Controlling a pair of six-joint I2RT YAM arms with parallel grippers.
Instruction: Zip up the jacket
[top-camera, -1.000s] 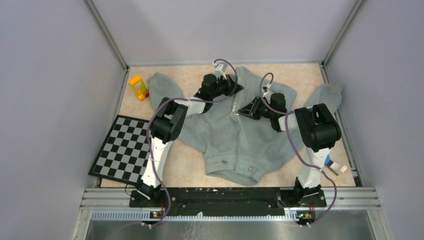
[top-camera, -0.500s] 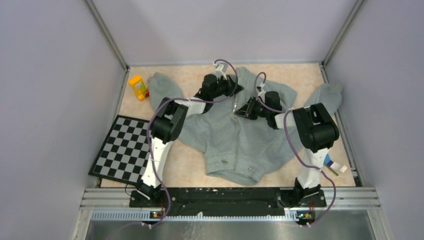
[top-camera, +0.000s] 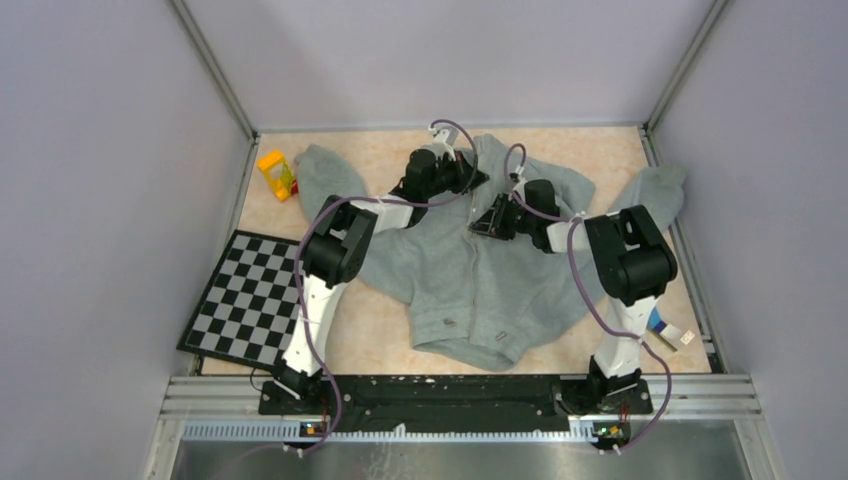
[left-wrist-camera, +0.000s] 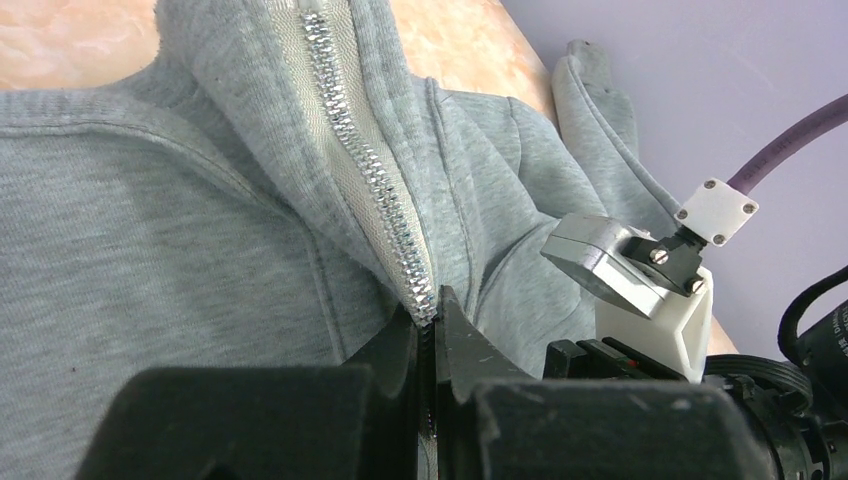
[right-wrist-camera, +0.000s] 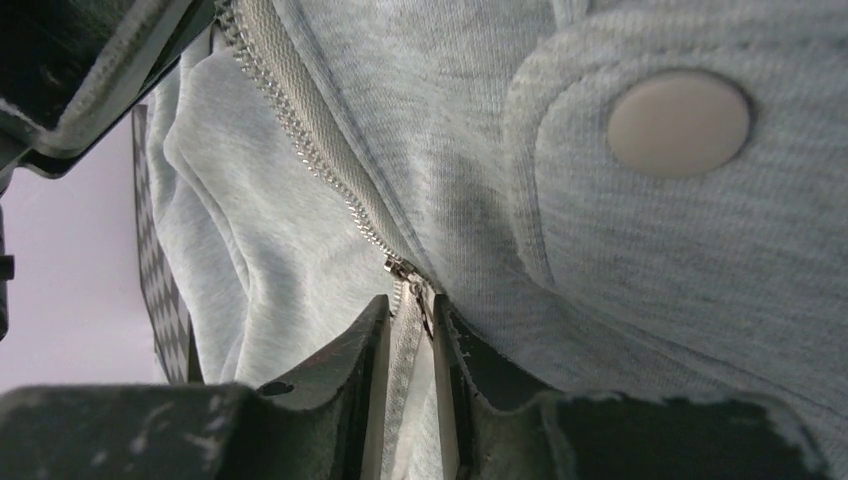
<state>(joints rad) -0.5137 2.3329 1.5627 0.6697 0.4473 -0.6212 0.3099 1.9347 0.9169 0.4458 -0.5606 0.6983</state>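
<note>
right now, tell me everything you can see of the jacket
The jacket is heather-grey fleece, front up on the beige table, collar far, sleeves spread sideways. A silver-toothed zipper runs up the centre; its slider sits at chest height, the teeth above it unjoined. A pocket flap bears a pale round snap. The left claw is shut on the zipper edge near the collar; the right claw is slightly open around the slider's pull tab.

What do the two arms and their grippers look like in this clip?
The left arm and right arm each have a white lower link, bulky black joint housings and a looping purple cable. The left gripper and right gripper carry matte black wedge-shaped fingers; the right one's edges look scuffed pale.
</note>
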